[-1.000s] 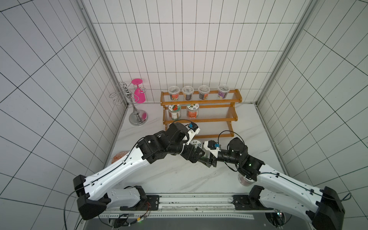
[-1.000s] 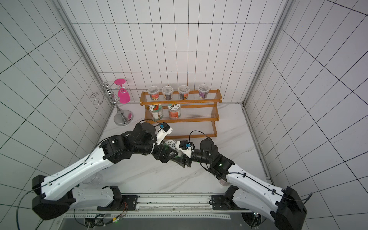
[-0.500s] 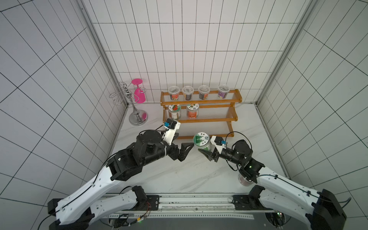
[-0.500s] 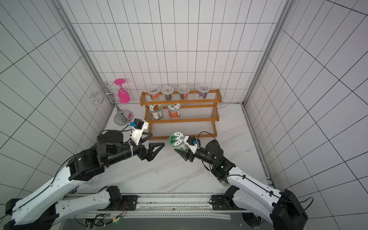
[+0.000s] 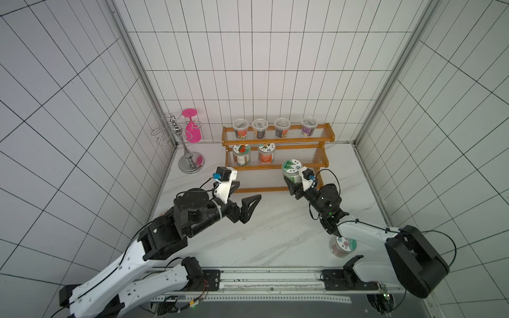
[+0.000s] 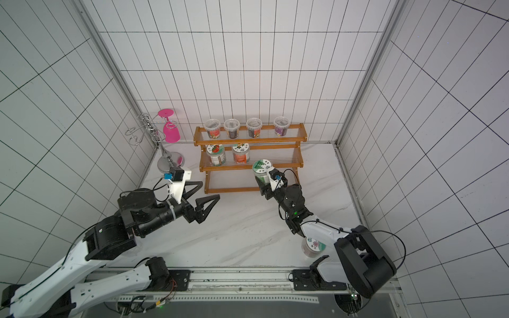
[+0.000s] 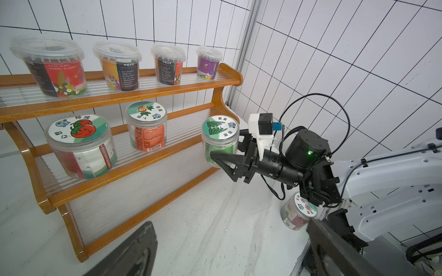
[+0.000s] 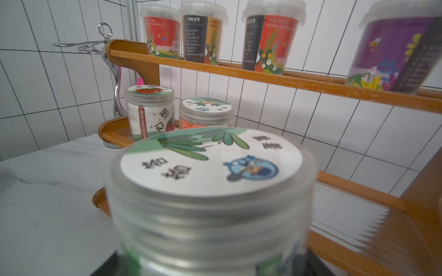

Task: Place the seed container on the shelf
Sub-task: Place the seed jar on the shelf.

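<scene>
- Right pincer (image 5: 291, 184) is clamped on the clear body of the seed container (image 5: 292, 168), green lid up. It holds the container clear of the worktop (image 5: 275, 228) at the front of the shelf (image 5: 275, 141), at 4 o'clock from the carrot jar (image 5: 266, 152) in both top views
- Left pincer (image 5: 247, 192) hangs wide open and empty at the container's 8 o'clock, well apart
- The container rests on no board yet. In the left wrist view its base looks about level with the middle tier's front rail, so a flat push inward could strike that rail. That could twist the container in the grip or shove the rack back
- The carrot jar and the tomato jar (image 5: 241, 154) fill the left half of the middle tier, so a drift toward 10 o'clock risks knocking the carrot jar
- The boards are clear and ribbed. A release while the container is tilted or only half over the rail could let it rock forward and drop to the worktop
- A spare jar (image 5: 343, 246) stands under the right arm, at the container's 5 o'clock, and a low forearm during the reach could sweep it over
</scene>
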Available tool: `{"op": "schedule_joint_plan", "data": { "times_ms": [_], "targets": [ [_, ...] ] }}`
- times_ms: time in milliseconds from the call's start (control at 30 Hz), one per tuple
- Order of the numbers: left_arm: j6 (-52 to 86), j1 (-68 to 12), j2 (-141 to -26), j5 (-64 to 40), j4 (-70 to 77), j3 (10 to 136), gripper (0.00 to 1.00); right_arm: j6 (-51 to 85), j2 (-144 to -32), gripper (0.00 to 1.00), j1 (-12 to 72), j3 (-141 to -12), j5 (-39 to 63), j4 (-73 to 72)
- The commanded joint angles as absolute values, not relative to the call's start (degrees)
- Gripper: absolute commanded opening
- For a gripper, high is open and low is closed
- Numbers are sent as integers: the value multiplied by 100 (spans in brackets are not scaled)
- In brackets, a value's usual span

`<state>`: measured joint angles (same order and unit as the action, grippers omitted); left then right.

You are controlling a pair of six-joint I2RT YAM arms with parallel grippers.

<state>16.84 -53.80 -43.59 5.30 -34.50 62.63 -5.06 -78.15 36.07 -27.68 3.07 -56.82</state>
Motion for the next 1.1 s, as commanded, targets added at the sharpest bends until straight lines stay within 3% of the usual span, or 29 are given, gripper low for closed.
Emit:
{"op": "schedule_joint_plan", "data": {
  "times_ms": [0, 533, 1067],
  "targets": [
    [1582, -5376, -4248, 657, -3376, 6207, 99, -321, -8190, 66, 3440, -3287, 193, -6820],
    [1389, -5370, -3947, 1001, -3582, 6212, 99, -9, -9577, 67, 2996, -4397, 372, -6882],
    [1256, -5370, -3774, 1162, -3573, 6060, 99, -125, -10253, 69, 2747, -5153, 255, -6285]
  ]
}}
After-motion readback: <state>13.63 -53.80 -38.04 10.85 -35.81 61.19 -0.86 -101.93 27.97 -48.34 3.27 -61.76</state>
